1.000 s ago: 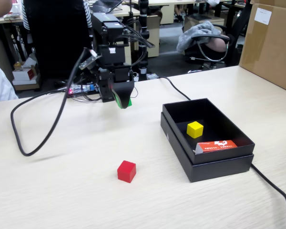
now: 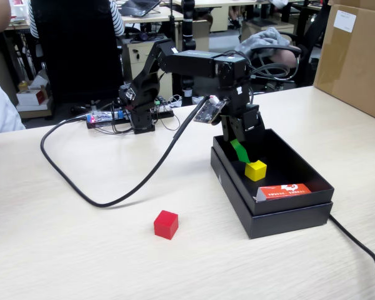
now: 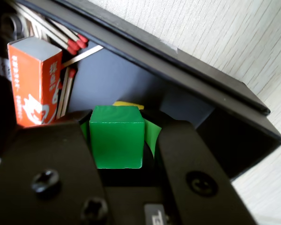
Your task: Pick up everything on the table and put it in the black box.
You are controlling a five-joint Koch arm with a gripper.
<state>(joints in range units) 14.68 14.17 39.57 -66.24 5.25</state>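
My gripper (image 2: 240, 149) hangs inside the far end of the black box (image 2: 281, 220) and is shut on the green cube (image 3: 117, 137), which sits between the two black jaws in the wrist view. My gripper (image 3: 118, 125) has green-lined fingers, and in the fixed view only a green patch shows at the jaws. The yellow cube (image 2: 255, 169) lies on the box floor just beyond the jaws; in the wrist view the yellow cube (image 3: 128, 104) is a thin sliver behind the green one. The red cube (image 2: 165, 224) lies on the beige table (image 2: 69, 244), left of the box.
An orange-red and white matchbox (image 2: 284, 190) lies in the box's near end, and loose matches (image 3: 68, 44) show beside it in the wrist view. A black cable (image 2: 112, 199) loops across the table left of the box. A big brown carton (image 2: 356, 56) stands at the far right.
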